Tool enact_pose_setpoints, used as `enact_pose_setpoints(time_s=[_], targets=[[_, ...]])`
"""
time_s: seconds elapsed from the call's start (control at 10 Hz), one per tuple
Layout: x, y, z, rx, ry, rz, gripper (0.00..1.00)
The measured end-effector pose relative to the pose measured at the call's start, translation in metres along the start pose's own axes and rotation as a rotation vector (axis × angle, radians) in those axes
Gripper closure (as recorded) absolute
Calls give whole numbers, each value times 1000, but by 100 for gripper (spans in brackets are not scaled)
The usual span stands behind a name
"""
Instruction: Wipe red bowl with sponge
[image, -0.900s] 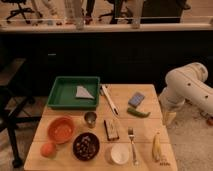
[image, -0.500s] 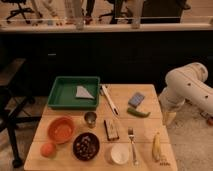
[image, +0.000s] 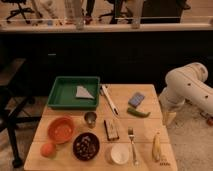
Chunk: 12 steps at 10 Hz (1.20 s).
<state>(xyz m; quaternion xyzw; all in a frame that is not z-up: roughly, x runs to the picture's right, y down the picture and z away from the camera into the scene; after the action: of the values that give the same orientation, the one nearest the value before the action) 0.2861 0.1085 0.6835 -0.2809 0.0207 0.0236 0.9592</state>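
Note:
The red bowl (image: 62, 129) sits upright at the front left of the wooden table (image: 150, 127). The blue-grey sponge (image: 136, 99) lies flat at the table's back right, above a green vegetable (image: 138, 112). My white arm (image: 189, 85) hangs off the table's right side. My gripper (image: 170, 118) is at the arm's lower end, beside the table's right edge, to the right of the sponge and apart from it. It is far from the red bowl.
A green tray (image: 60, 100) holding a grey triangular cloth (image: 84, 92) stands at the back left. Also here: a white utensil (image: 110, 100), metal cup (image: 90, 118), dark bowl (image: 86, 145), orange fruit (image: 48, 149), dark block (image: 112, 129), white cup (image: 120, 153), fork (image: 133, 145), banana (image: 157, 146).

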Motion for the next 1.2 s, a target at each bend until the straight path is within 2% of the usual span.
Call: enact_pose_setpoints(time_s=[1.0, 1.2], targets=[[0, 0, 0, 1, -1, 1, 20], [2, -3, 2, -2, -16, -30, 20]])
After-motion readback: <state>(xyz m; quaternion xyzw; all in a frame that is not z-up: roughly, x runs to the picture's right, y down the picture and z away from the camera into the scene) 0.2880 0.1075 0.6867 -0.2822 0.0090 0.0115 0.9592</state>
